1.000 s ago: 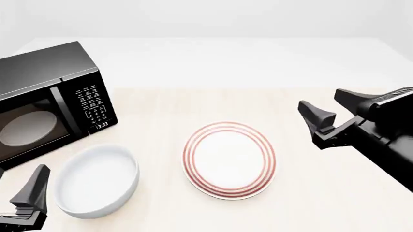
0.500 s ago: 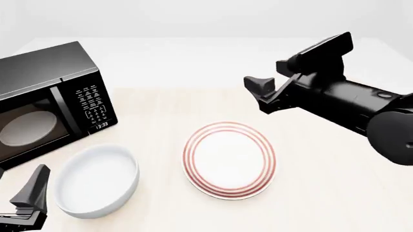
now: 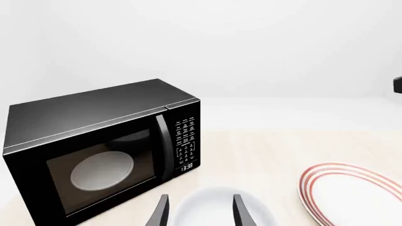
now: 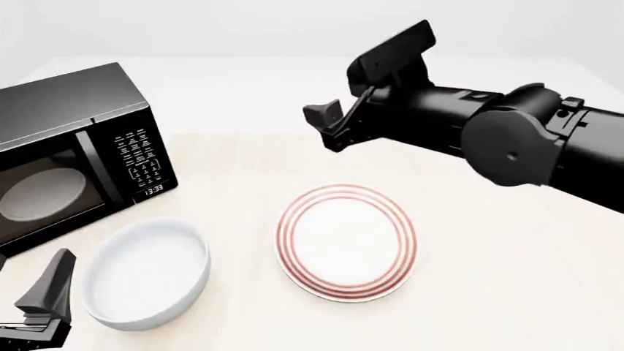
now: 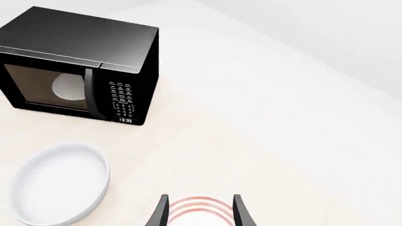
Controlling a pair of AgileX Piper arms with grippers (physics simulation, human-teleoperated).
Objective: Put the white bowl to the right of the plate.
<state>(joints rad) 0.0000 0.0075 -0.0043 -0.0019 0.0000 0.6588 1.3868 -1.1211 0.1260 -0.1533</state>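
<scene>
Since the earlier frame, we see the right gripper (image 4: 337,121) has swung left, above and beyond the plate (image 4: 347,242); its jaws are apart. In the front view, the white bowl (image 4: 145,272) sits on the surface (image 4: 507,278) left of the plate, near the microwave (image 4: 73,153). In the left wrist view, the left gripper (image 3: 199,214) is spread before the bowl.

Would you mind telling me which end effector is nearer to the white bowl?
Left. The left end effector sits just beside the white bowl, at its left edge; the right end effector hovers far off, beyond the plate.
</scene>
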